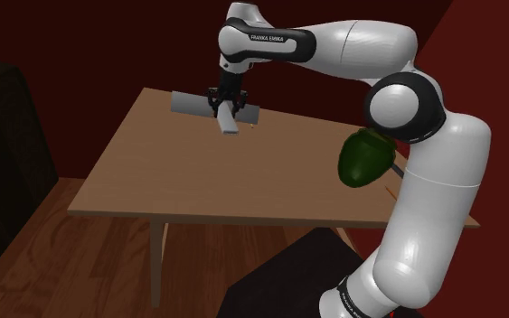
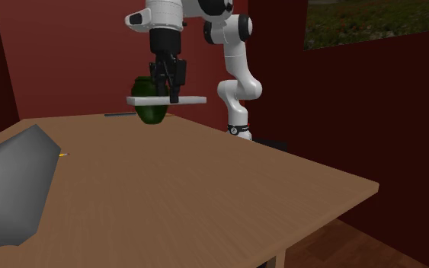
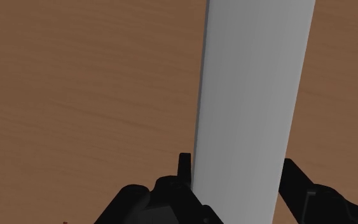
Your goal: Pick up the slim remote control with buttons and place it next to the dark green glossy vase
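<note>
We've got the remote [image 2: 145, 100] clamped in the fingers [image 3: 301, 184], up off the bench [image 1: 153, 172]. Carry step now; next we'd swing over and lower it beside the vase [image 1: 362, 158].

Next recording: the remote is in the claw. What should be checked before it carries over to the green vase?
1. Grip: claw shut on the pale grey remote, clasping both long edges: ok.
2. Remote lifted off the table: ok.
3. Remote held level: ok, judged from the second exterior view.
4. Vase upright: cannot tell, as the arm and the remote hide parts of it.
5. Bare tabletop beside the vase for the set-down: ok.
6. Grey block away from the route to the vase: ok.
</note>
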Robot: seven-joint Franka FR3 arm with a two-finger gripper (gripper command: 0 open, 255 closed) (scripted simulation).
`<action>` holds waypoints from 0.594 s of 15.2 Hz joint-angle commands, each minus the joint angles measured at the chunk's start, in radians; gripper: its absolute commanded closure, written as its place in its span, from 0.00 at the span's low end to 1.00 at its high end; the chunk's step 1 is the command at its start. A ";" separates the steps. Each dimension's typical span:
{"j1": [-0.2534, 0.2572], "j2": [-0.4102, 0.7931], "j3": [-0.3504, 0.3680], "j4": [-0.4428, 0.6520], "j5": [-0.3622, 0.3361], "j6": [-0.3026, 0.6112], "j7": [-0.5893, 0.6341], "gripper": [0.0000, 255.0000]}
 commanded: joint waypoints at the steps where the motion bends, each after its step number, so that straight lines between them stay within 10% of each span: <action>1: 0.001 0.000 0.001 0.028 0.000 -0.028 0.000 1.00; 9: 0.004 0.011 0.001 0.152 0.000 -0.141 -0.003 1.00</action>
